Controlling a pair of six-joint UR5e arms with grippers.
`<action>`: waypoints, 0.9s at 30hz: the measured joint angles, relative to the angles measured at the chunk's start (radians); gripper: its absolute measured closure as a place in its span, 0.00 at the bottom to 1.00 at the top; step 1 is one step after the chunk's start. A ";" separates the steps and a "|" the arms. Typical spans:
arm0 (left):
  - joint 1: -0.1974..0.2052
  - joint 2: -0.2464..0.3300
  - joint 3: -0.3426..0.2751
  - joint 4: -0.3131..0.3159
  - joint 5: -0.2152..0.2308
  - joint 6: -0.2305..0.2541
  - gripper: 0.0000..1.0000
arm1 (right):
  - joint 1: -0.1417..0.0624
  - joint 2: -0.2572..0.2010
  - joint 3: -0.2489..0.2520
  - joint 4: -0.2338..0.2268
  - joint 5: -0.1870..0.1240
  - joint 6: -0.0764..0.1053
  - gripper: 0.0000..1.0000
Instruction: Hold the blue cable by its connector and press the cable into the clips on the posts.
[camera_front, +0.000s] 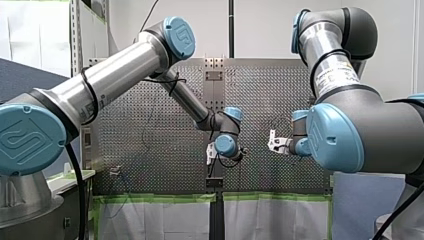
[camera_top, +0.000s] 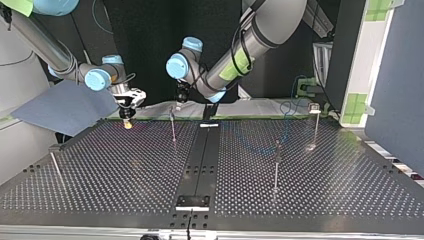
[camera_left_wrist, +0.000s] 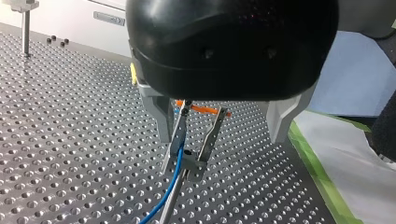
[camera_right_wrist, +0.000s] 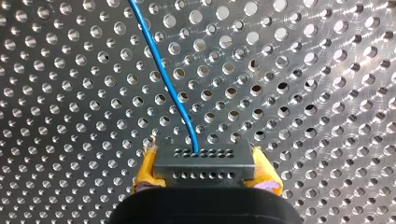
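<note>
The blue cable (camera_right_wrist: 163, 70) ends in a small dark grey connector (camera_right_wrist: 204, 163) with rows of tiny holes, and my right gripper (camera_right_wrist: 205, 170) is closed on that connector, one yellow pad (camera_right_wrist: 145, 170) pressed to each of its short sides. From the connector, the cable runs straight ahead of my right gripper and away over the perforated metal tabletop (camera_right_wrist: 303, 93). In the left wrist view the same cable (camera_left_wrist: 169, 186) rises from the tabletop to a small metal clip (camera_left_wrist: 192, 164) on top of a thin post (camera_left_wrist: 173, 200). My left gripper (camera_left_wrist: 189, 158) stands directly over this clip. Its two thick grey fingers (camera_left_wrist: 179, 128) are wide apart and narrow toward their tips, which sit on either side of the clip. The cable passes up between them, close against one prong of the clip, and they do not clamp it. Whether the tips touch the clip cannot be told. In the top view, my left gripper (camera_top: 178, 102) hangs just above that post (camera_top: 173, 130), and my right gripper (camera_top: 128, 122) hovers low over the tabletop beside it, toward the top view's left. Three more thin posts stand well apart from both grippers, one (camera_top: 55, 167) beyond my right gripper and two (camera_top: 276, 165) (camera_top: 315, 127) on the far side of my left gripper.
</note>
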 joint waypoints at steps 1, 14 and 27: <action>0.000 0.000 0.000 0.000 -0.001 0.000 0.02 | 0.000 0.000 0.000 0.000 0.000 0.000 1.00; -0.007 0.000 0.000 -0.002 -0.055 -0.005 0.02 | -0.006 0.002 0.000 0.001 -0.016 0.005 1.00; -0.042 0.045 -0.034 0.008 -0.106 0.004 0.02 | -0.006 0.003 0.000 0.006 -0.017 0.008 1.00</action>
